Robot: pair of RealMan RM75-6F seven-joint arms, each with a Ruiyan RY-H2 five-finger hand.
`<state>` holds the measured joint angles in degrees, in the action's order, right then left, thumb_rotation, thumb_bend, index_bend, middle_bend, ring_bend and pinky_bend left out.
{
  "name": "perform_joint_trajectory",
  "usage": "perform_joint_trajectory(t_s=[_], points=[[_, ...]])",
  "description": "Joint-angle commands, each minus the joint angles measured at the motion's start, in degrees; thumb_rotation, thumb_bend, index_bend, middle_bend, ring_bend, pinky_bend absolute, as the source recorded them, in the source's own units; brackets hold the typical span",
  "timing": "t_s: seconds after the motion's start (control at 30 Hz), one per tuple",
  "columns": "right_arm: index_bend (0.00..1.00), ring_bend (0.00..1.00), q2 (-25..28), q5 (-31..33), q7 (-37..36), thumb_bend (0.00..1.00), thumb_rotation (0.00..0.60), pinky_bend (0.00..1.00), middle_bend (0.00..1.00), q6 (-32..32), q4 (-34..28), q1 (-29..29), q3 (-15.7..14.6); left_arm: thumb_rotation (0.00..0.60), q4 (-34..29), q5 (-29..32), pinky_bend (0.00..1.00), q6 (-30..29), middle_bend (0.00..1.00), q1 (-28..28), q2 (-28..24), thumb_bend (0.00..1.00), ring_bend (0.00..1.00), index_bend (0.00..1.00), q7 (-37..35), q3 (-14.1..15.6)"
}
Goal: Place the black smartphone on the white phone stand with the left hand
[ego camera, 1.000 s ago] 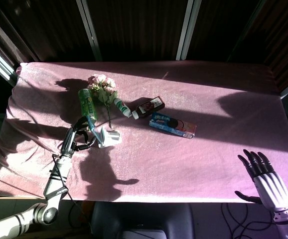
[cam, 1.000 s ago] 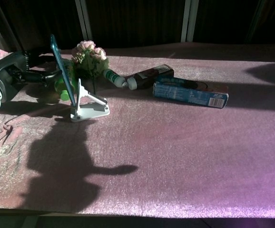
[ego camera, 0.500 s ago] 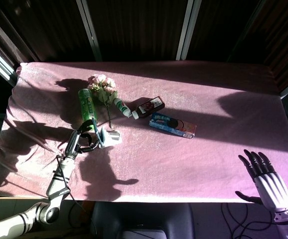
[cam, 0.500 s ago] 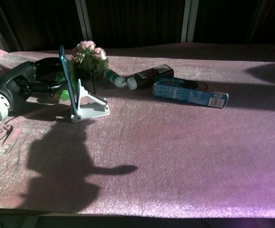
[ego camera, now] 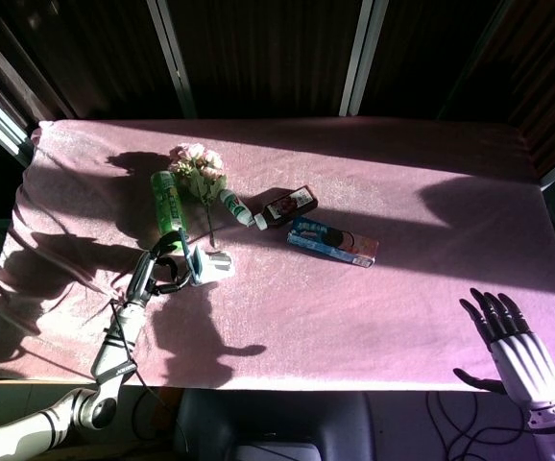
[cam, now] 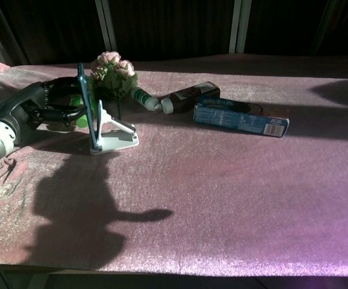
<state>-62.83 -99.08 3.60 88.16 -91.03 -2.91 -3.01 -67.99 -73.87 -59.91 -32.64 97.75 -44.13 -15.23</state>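
The white phone stand [cam: 112, 138] sits on the pink cloth at the left, also seen from the head view as the stand [ego camera: 217, 264]. My left hand [cam: 37, 112] grips the black smartphone [cam: 84, 95], which stands upright and edge-on with a teal rim. The phone is just left of the stand's raised back, touching or nearly touching it; whether it rests in the stand I cannot tell. In the head view the left hand [ego camera: 156, 270] holds the phone [ego camera: 190, 261] just left of the stand. My right hand [ego camera: 506, 337] hangs off the table's front right, fingers spread, holding nothing.
Behind the stand lie a green bottle [ego camera: 167, 201], a bunch of pink flowers [cam: 110, 67] and a white-green tube [cam: 144, 97]. A dark bottle [cam: 192, 95] and a blue box [cam: 241, 117] lie to the right. Strong shadows cross the cloth [cam: 222, 198].
My left hand has lowered the phone beside the stand and brought it more upright. The right hand has not moved.
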Motion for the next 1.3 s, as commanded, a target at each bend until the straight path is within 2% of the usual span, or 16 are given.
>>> perform_joint_trajectory(t_s=[0.03,0.27,0.33,0.4,0.5,0.97,1.07,1.1,1.2,1.3], points=[[0.00,0.00,0.0,0.0,-0.1,0.24,0.600,0.00,0.00,0.1,0.0,0.0,0.0,0.600,0.4,-0.2,0.16,0.3,1.00,-0.2,0.1,0.43,0.69,0.84,0.1,0.2],[0.00,0.00,0.0,0.0,-0.1,0.24,0.600,0.00,0.00,0.2,0.1,0.1,0.0,0.600,0.9,-1.1,0.13,0.2,1.00,-0.2,0.2,0.41,0.61,0.78,0.0,0.7],[0.00,0.00,0.0,0.0,-0.1,0.24,0.600,0.00,0.00,0.2,0.1,0.1,0.0,0.600,1.3,-1.3,0.12,0.0,0.96,-0.1,0.4,0.39,0.57,0.73,0.0,0.8],[0.00,0.00,0.0,0.0,-0.1,0.24,0.600,0.00,0.00,0.2,0.1,0.1,0.0,0.600,1.6,-1.5,0.10,-0.1,0.87,-0.1,0.7,0.38,0.50,0.65,-0.2,0.9],[0.00,0.00,0.0,0.0,-0.1,0.24,0.600,0.00,0.00,0.1,0.1,0.1,0.1,0.600,2.0,-1.5,0.08,-0.3,0.77,-0.1,0.9,0.37,0.44,0.59,-0.5,0.7],[0.00,0.00,0.1,0.0,-0.4,0.24,0.600,0.00,0.00,0.4,0.2,0.2,0.1,0.600,2.9,-2.0,0.03,0.2,0.56,-0.4,1.0,0.35,0.30,0.38,-0.8,1.0],[0.00,0.00,0.1,-0.1,-0.4,0.24,0.600,0.00,0.00,0.4,0.2,0.2,0.1,0.600,2.7,-2.1,0.02,0.3,0.47,-0.4,0.9,0.35,0.24,0.26,-0.9,1.2],[0.00,0.00,0.1,-0.1,-0.4,0.24,0.600,0.00,0.00,0.4,0.2,0.2,0.1,0.600,2.6,-2.2,0.02,0.4,0.41,-0.5,0.8,0.35,0.20,0.18,-0.9,1.2],[0.00,0.00,0.1,-0.1,-0.4,0.24,0.600,0.00,0.00,0.4,0.2,0.3,0.1,0.600,2.6,-2.0,0.00,0.6,0.25,-0.5,0.8,0.34,0.11,0.05,-0.8,1.2],[0.00,0.00,0.1,0.0,-0.4,0.24,0.600,0.00,0.00,0.4,0.2,0.3,0.1,0.600,2.6,-1.8,0.00,0.8,0.13,-0.5,0.6,0.33,0.05,0.00,-0.6,1.1]])
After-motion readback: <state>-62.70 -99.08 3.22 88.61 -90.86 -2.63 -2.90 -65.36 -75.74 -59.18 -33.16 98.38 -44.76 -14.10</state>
